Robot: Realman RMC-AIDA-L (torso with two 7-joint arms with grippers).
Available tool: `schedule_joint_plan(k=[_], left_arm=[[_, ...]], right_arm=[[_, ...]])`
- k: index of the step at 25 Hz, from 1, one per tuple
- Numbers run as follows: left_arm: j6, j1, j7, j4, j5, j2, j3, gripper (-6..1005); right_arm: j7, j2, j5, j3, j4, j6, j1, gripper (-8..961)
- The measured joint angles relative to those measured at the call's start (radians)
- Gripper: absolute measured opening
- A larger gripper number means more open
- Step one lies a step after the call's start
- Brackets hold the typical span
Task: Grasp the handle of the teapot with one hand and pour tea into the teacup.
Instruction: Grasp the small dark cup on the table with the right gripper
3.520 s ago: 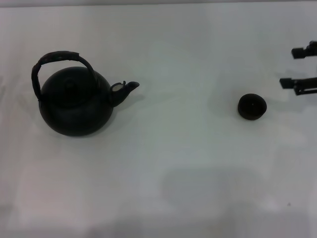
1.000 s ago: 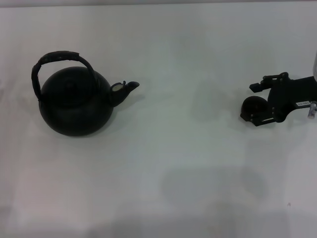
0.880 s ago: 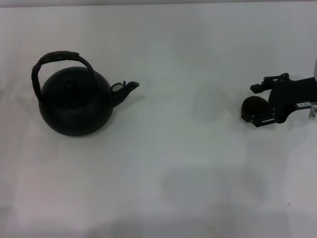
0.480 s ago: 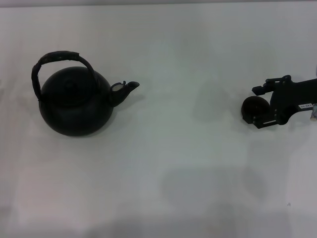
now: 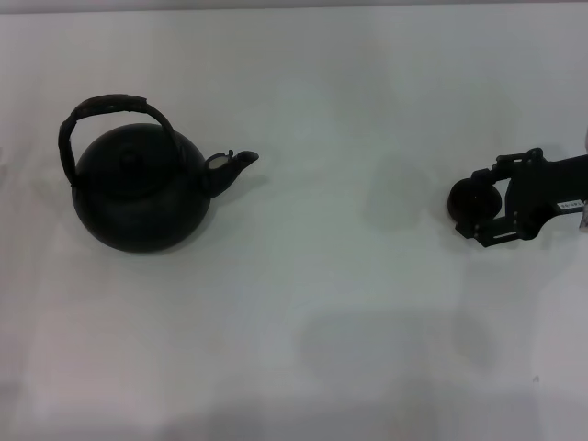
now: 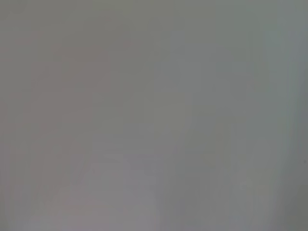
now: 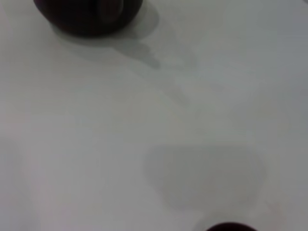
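One teacup [image 5: 470,197] sits between the spread fingers of the right gripper [image 5: 481,204], well apart from the teapot [image 5: 142,188]; bare white table [image 5: 349,303] lies between them.

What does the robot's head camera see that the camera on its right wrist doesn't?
Only the head view shows the whole teapot with its arched handle and spout, and the right end effector around the teacup. The left arm is not in view.

Only the right wrist view gives a close look at the teapot's shadow on the table.

Both show the white table, part of the dark teapot, and the teacup; in the wrist view only the pot's lower part and a sliver of the cup's rim show at the picture's edges.
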Motion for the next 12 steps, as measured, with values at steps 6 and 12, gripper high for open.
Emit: schedule_joint_plan(k=[6,12], left_arm=[[0.001,-0.001,0.0,0.0,0.0,0.0,0.0,654],[0.001,-0.003,0.0,0.0,0.0,0.0,0.0,654]], right_arm=[[-0.004,0.004,-0.016,-0.001,-0.006,-0.005,0.0,844],[-0.005,0.006,-0.017,-0.001,-0.006,-0.01,0.003,745]])
